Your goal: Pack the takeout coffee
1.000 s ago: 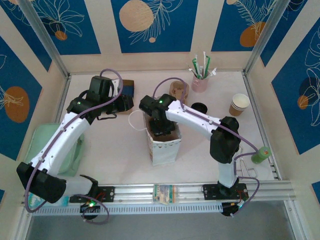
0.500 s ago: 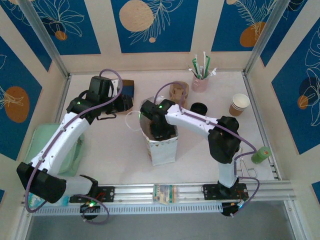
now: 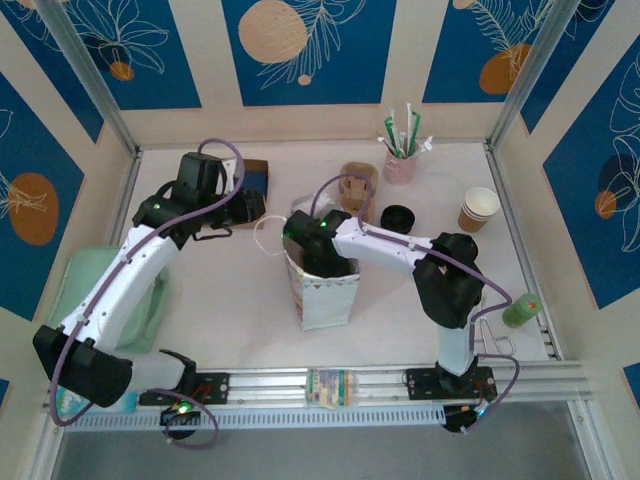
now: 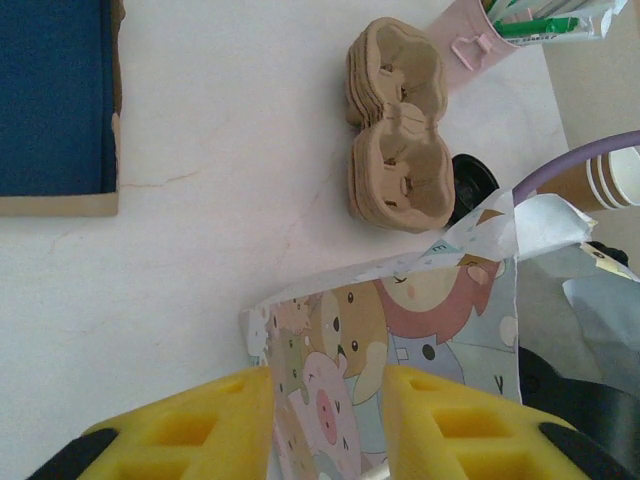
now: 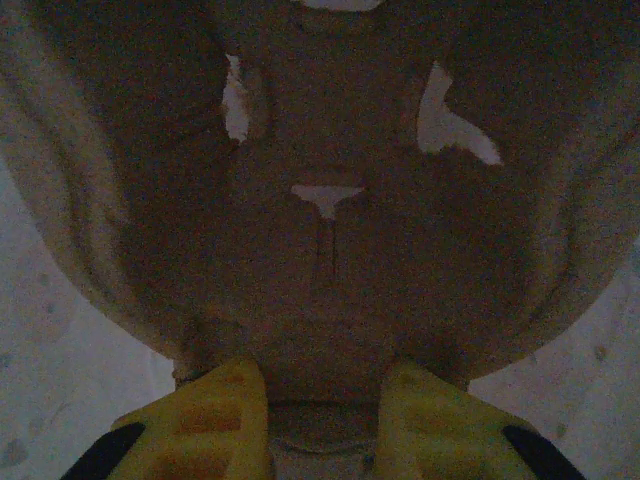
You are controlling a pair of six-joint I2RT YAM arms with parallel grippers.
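The white paper bag (image 3: pixel 326 296), printed with cartoon animals (image 4: pixel 430 300), stands upright in the middle of the table. My right arm reaches down into its open top, with the wrist (image 3: pixel 315 238) at the rim and the fingers hidden inside. In the dim right wrist view my right gripper (image 5: pixel 325 385) is closed on the near edge of a brown pulp cup carrier (image 5: pixel 320 150). The takeout coffee is hidden. My left gripper (image 3: pixel 250 208) hovers left of the bag by its white handle (image 3: pixel 262 236). Its yellow fingers (image 4: pixel 200 420) stand apart and frame the bag's side.
A stack of pulp carriers (image 3: pixel 355 185) (image 4: pixel 395 140), black lids (image 3: pixel 398 215) and a pink straw holder (image 3: pixel 400 165) sit behind the bag. Lidless tan cups (image 3: pixel 478 208) stand far right. A blue box (image 3: pixel 255 178) is back left, a mint tray (image 3: pixel 80 290) left, and a green item (image 3: pixel 520 310) right.
My right arm has sunk deeper into the bag and shifted slightly toward the near side. The left arm has stayed in place.
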